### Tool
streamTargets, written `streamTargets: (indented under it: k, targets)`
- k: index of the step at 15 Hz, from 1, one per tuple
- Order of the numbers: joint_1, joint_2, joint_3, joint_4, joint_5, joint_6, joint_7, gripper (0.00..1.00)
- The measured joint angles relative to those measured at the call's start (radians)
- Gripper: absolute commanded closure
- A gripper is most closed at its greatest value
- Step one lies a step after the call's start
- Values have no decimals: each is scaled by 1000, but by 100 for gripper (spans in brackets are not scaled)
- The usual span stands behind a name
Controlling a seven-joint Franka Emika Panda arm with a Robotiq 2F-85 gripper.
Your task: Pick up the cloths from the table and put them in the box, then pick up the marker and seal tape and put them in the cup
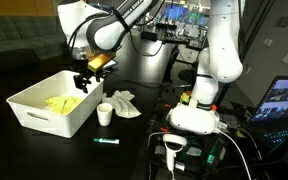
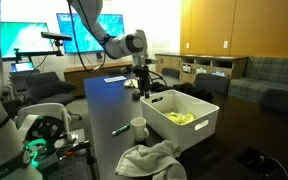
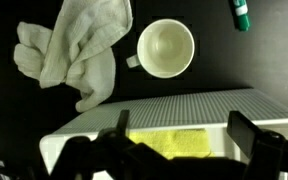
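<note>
While the Robotiq gripper (image 3: 181, 128) hung over the large white rectangular plastic box (image 3: 164, 105), its two dark fingers (image 3: 246, 132) stood wide apart in the wrist view, with nothing clamped between them. Directly beneath them the bright yellow fabric cloth (image 3: 179, 143) lay crumpled on the floor of the box, and both exterior views showed it there too, below the rolled rim. Just past that rim, on the matte black table (image 3: 214, 70), the small round white cup (image 3: 166, 48) stood upright with its mouth facing up, near the box but not touching it. Beside the cup the smaller white fabric cloth (image 3: 74, 50) lay rumpled on the tabletop, outside the box. Farther off, the short slim teal-green marker (image 3: 240, 14) lay flat on the table, partly cut by the edge of the wrist view; in an exterior view the marker (image 1: 106, 142) lay apart from both cup and cloth. Beyond the table, in an exterior view, bright monitors (image 2: 32, 38) glowed behind the robot arm (image 2: 114, 45).
</note>
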Motion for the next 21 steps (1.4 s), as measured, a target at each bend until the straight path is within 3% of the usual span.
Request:
streamTargets:
  k: [10,16,21]
  targets:
    - [62,-93,98,-264,34,97,2,0]
    - [62,-116,99,-409,-10,140,-3,0]
    - [62,-90,101,-497,-15,286,-5,0]
